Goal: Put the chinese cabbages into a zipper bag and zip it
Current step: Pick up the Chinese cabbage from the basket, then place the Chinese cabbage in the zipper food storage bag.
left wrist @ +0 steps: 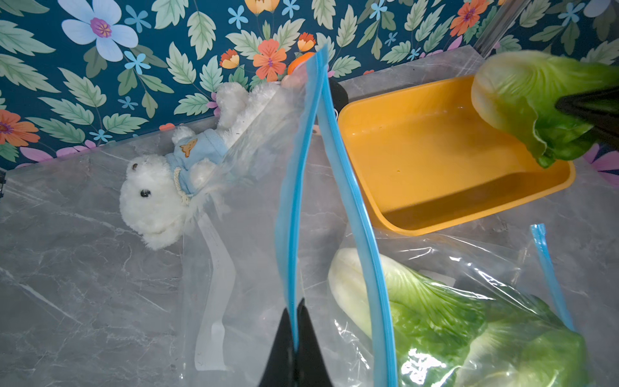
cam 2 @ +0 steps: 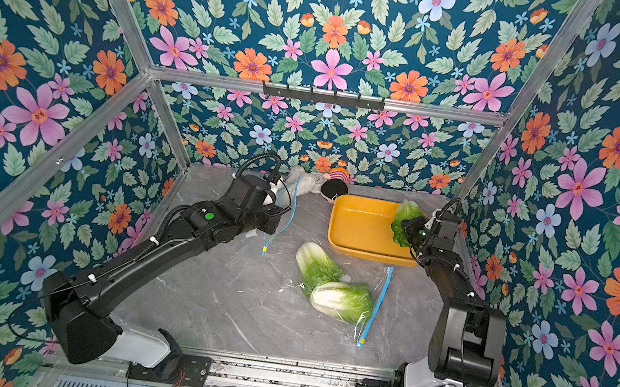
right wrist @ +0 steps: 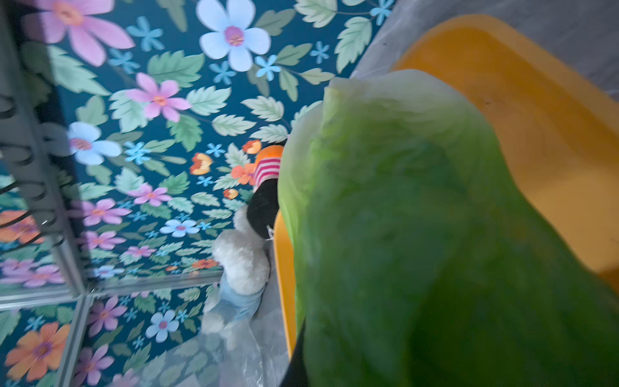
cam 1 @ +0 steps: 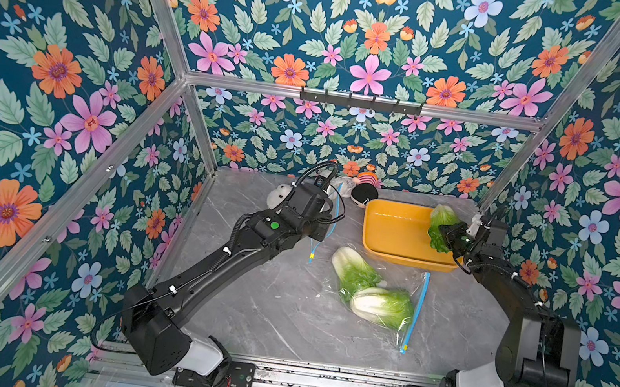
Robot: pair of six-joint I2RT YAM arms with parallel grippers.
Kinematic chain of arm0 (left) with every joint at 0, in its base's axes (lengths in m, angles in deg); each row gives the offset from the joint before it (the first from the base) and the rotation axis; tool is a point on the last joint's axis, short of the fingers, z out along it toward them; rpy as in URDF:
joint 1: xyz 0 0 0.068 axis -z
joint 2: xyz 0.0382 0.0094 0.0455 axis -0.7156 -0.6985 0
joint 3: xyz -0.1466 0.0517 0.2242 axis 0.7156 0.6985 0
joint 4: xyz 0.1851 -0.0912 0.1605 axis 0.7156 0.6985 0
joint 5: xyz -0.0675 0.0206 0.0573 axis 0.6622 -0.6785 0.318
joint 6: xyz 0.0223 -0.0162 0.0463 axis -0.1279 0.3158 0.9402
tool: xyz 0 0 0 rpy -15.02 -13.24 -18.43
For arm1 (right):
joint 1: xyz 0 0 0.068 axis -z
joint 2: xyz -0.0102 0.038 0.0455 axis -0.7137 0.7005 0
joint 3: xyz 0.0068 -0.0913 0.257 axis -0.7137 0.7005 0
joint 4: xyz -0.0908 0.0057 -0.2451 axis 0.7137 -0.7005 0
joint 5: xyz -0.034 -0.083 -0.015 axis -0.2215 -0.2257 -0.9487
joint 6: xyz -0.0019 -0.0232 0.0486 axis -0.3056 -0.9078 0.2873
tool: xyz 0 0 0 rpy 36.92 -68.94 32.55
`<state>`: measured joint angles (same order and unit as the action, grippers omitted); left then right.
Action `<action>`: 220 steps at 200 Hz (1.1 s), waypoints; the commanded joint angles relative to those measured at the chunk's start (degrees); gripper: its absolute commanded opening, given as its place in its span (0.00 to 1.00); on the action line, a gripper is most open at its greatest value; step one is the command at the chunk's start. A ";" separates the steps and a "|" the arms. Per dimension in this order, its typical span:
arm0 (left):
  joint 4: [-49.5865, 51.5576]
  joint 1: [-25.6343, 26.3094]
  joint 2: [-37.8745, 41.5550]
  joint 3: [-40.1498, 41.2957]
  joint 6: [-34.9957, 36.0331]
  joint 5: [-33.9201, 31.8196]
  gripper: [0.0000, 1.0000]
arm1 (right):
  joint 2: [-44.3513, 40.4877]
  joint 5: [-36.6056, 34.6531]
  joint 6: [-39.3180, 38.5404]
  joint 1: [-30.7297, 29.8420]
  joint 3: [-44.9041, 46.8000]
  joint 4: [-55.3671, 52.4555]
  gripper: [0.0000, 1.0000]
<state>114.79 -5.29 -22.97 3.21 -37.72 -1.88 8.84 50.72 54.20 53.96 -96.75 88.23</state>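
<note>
Left pincer (left wrist: 294, 335) clamps the blue rim of the zipper bag (left wrist: 294, 207), mouth parted; beyond, two chinese cabbages (cam 1: 355, 271) (cam 1: 383, 305) lie under clear plastic on the table (cam 1: 263, 311). Farthest, right pincer (cam 1: 452, 237) grips the third cabbage (cam 1: 440, 221) by its leaves over the yellow tray (cam 1: 389, 230). It looks best fed base-first, rim held taut.

I read no text, numbers or brands anywhere; the white strip (left wrist: 221, 268) on the clear plastic zipper bag (left wrist: 261, 201) shows me nothing legible from here.
</note>
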 commanded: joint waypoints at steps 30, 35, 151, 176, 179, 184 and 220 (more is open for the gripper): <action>-0.37 -0.02 -0.17 -0.88 2.13 5.00 0.00 | -14.72 16.61 -6.89 -3.57 -1.72 -10.46 0.00; -0.50 0.00 -0.15 -0.87 2.13 5.59 0.00 | -16.10 17.86 -7.19 -4.49 -1.89 -11.02 0.00; -4.39 0.50 -1.26 1.34 0.11 10.52 0.00 | -19.26 34.04 -4.05 -23.65 -6.52 -7.99 0.00; -4.48 0.50 -1.04 1.11 -0.07 10.78 0.00 | -16.81 34.38 -1.75 -25.38 -6.70 -2.98 0.00; -4.50 0.51 -0.92 1.14 -0.10 10.86 0.00 | -16.52 34.34 -1.37 -25.47 -6.66 -2.28 0.00; -4.63 0.55 -0.97 1.08 -0.13 10.96 0.00 | -15.97 34.13 -0.60 -25.54 -6.51 -0.93 0.00; -4.79 0.50 -0.45 0.60 -0.33 11.26 0.00 | -12.92 32.97 -0.21 -25.74 -5.34 0.42 0.00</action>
<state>111.49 -4.81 -24.02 4.39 -37.55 8.89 -5.04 83.70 52.95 28.43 -102.81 84.52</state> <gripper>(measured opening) 0.049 0.072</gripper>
